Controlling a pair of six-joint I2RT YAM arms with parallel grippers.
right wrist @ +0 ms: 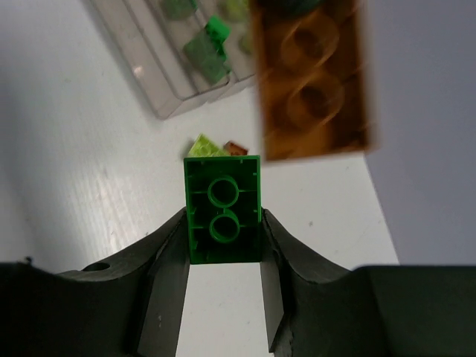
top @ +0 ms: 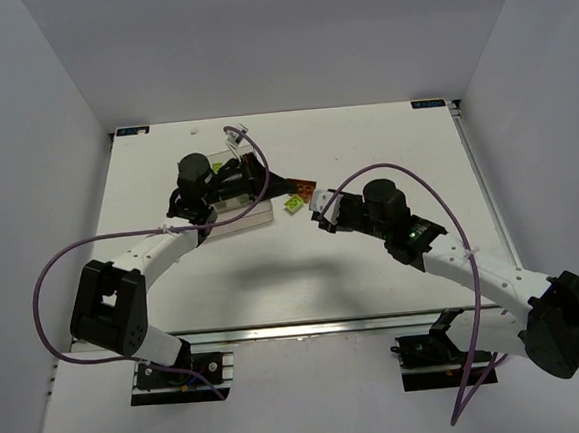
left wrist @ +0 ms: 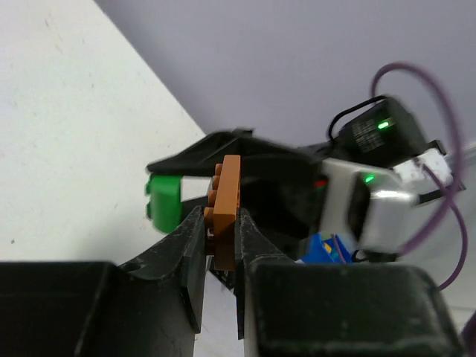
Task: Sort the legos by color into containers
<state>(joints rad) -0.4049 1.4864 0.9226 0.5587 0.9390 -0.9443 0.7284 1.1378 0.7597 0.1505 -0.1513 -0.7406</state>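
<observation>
Where the containers (top: 236, 199) stand: left of centre on the counter (top: 384, 139), toward the far side, partly under the left arm's wrist.
Container contents: green pieces (right wrist: 207, 50) lie in one bin, with a paler yellow-green bit in the bin beside it. The rest is too blurred to tell.
Left arm: it reaches from near left across the containers toward the right. The left end effector (left wrist: 223, 232) is clenched on an orange brick (left wrist: 227, 201), held on edge in the air.
Right arm: it bends from near right toward centre. The right end effector (right wrist: 223, 230) is grasping a green brick (right wrist: 223, 193), hollow underside facing its camera.
Meeting point: the two end effectors are tip to tip with their bricks close together. I cannot tell whether the bricks touch.
Loose brick: a lime brick (top: 294, 205) lies on the counter just right of the containers, beside the tips.
Edges and room: the containers sit a short way in from the far edge. White counter surface shows widely to the right and on the near side. Walls (top: 41, 116) close off the left, far and right.
</observation>
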